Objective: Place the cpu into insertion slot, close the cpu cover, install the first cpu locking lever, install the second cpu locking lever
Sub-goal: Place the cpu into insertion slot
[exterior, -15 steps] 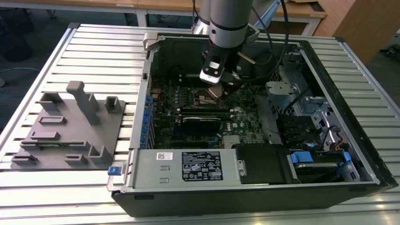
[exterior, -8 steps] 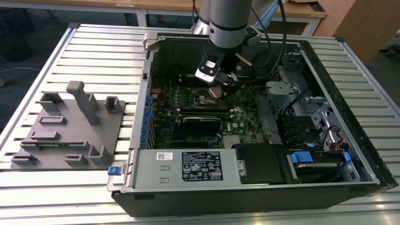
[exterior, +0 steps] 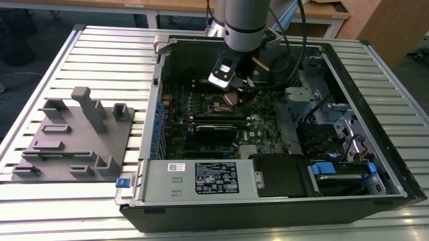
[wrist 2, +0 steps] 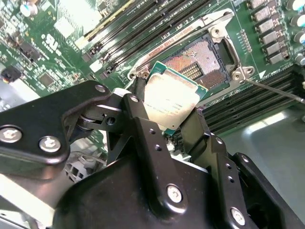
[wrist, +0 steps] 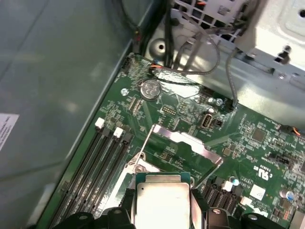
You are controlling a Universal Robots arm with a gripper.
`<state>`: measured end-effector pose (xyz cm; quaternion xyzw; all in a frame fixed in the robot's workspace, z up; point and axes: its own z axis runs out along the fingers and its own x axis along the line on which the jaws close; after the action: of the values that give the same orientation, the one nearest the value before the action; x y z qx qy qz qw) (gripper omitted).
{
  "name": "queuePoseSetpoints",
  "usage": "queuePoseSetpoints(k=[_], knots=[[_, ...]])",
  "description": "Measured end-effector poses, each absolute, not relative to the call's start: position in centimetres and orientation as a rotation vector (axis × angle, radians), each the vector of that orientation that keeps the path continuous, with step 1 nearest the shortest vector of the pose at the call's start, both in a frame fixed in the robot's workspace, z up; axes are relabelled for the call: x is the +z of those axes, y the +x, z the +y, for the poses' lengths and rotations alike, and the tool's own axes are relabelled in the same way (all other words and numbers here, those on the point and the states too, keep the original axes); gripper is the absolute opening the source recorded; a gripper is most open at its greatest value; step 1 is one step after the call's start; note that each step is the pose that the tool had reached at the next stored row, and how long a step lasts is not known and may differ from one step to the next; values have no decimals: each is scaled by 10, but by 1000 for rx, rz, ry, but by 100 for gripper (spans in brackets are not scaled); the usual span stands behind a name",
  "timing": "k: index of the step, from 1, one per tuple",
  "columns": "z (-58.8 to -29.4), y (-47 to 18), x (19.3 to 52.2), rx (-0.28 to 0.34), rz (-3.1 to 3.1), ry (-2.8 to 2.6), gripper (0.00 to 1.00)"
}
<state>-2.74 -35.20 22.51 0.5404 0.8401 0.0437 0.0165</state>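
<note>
My gripper [exterior: 231, 98] hangs inside the open computer case, shut on the cpu [exterior: 232, 100]. In the second wrist view the cpu [wrist 2: 172, 98], a flat square with a dull metal top, is clamped tilted between the black fingers [wrist 2: 143, 124], a little above the insertion slot [wrist 2: 204, 56]. The slot lies uncovered with its contact field showing. In the first wrist view the cpu [wrist: 162, 202] sits between the fingers, and the silvery cpu cover [wrist: 188, 144] stands raised beyond it. A thin wire locking lever [wrist 2: 274, 89] sticks out beside the slot.
Long black memory slots [wrist 2: 143, 24] flank the socket on the green board. The case holds a labelled power supply [exterior: 201, 178] at the front and a metal drive cage [exterior: 315, 100] on the exterior view's right. A grey block fixture [exterior: 74, 135] sits on the slatted table.
</note>
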Motion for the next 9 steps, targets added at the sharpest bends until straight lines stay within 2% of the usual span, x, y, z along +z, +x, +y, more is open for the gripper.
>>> queuePoseSetpoints(k=[9], knots=[[-352, -27, 225, 130, 2461, 1883, 54]])
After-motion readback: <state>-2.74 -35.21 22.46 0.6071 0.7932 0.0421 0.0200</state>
